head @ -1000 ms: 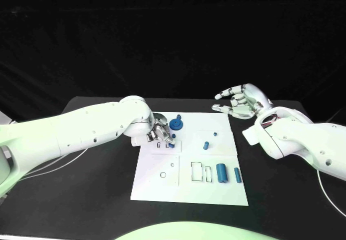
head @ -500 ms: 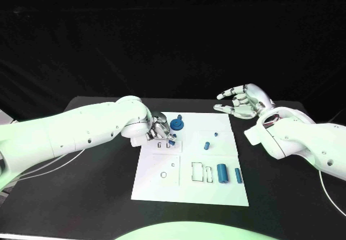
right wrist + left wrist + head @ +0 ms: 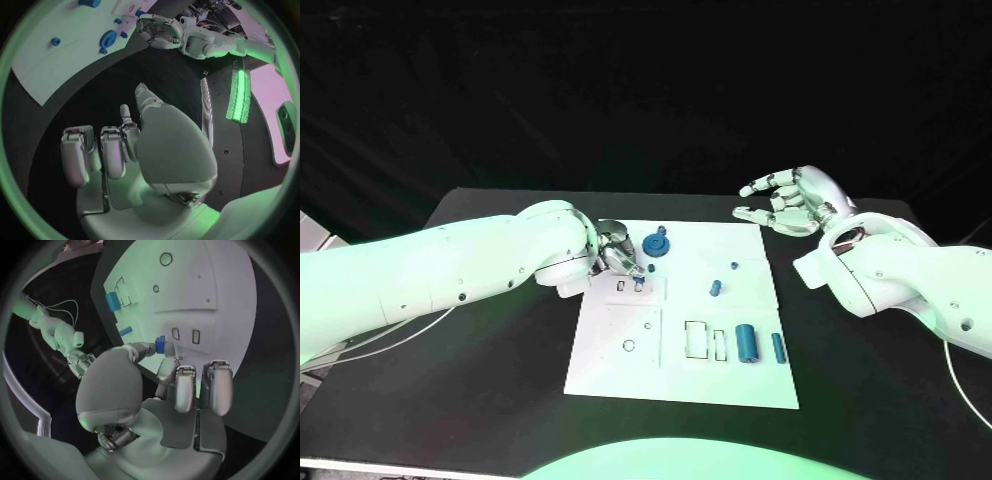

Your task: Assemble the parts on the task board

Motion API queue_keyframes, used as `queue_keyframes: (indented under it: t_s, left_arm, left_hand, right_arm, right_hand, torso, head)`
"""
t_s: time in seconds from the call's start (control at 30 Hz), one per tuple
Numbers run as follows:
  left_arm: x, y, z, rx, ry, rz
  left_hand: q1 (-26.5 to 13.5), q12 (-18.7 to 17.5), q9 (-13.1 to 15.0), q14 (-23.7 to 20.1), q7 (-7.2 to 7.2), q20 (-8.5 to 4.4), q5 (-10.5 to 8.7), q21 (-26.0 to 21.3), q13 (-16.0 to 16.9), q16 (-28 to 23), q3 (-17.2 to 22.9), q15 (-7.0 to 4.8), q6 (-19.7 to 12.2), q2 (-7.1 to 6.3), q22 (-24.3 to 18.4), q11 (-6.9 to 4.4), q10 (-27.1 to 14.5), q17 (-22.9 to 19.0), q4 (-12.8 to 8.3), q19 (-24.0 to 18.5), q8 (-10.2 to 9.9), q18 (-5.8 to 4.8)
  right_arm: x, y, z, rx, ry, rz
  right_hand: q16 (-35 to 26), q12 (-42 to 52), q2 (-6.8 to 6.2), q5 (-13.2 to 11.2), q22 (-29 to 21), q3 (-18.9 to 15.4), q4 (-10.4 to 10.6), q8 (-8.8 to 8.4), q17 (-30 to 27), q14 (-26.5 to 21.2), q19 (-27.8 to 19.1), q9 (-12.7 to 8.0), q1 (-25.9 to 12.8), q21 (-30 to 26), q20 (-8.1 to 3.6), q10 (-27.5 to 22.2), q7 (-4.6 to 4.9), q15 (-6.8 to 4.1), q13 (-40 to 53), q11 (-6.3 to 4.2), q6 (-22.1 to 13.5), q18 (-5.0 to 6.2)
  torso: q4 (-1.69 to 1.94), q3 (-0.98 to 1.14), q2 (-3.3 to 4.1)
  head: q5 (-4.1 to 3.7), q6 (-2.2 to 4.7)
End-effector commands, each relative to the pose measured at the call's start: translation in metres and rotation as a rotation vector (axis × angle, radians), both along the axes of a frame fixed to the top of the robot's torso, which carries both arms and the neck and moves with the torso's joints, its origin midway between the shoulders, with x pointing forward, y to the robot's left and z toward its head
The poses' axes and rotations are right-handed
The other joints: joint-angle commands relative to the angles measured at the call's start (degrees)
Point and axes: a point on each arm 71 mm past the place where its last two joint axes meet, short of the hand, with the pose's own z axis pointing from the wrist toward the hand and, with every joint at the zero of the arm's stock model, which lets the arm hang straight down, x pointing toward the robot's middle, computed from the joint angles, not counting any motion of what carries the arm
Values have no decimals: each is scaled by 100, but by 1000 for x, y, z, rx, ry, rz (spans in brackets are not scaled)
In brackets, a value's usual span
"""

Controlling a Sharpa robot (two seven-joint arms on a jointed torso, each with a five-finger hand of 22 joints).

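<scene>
My left hand (image 3: 164,371) pinches a small blue part (image 3: 160,345) right beside two little slots (image 3: 185,335) on the task board (image 3: 678,375); my right hand (image 3: 790,202) hangs wide, far off.

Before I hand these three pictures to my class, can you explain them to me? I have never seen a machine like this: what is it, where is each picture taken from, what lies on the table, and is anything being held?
This is a robot with two white arms, each ending in a silver robot hand. One picture looks down from a camera on its head; the two round ones come from cameras at its wrists, behind each hand.

On the black table lies a white task board with outlined slots. Small blue parts sit on it: a round gear-like piece near the far edge, two small pieces in the middle, and a thick cylinder with a thinner one beside it.

The left robot hand pinches a small blue part just above two small slots. The right robot hand hovers beyond the board, holding nothing, fingers apart.
</scene>
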Motion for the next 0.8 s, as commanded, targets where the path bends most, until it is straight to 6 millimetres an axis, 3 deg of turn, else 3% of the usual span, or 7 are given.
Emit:
queue_keyframes:
  t_s: [0.03,0.8]
  left_arm:
    - [0,0,1,10,-117,4]
    - [-9,0,-14,56,-127,-4]
  left_hand:
    - [-29,23,5,533,-69,-8,38,39,9,22,1191,-44,99,-11,577,13,45,1332,-1213,46,23,-37]
    - [-35,40,6,529,-76,-14,51,52,38,16,1200,-51,121,-19,611,6,73,1319,-1220,72,21,-45]
  right_arm:
    - [0,0,-1,-2,4,12]
    - [0,-4,-2,-6,-1,-7]
  right_hand:
    - [-24,-21,-15,20,1358,-11,36,16,1009,476,451,-4,-48,-30,-1,-33,-12,-11,743,-13,-44,-14]
    - [-43,-65,-14,20,1321,-17,52,19,957,463,416,-6,-66,-92,-1,-69,-10,-10,707,-10,-60,2]
  torso:
    - [-18,-4,2]
    - [-24,-2,8]
  head:
    - [7,-17]
    - [14,-21]
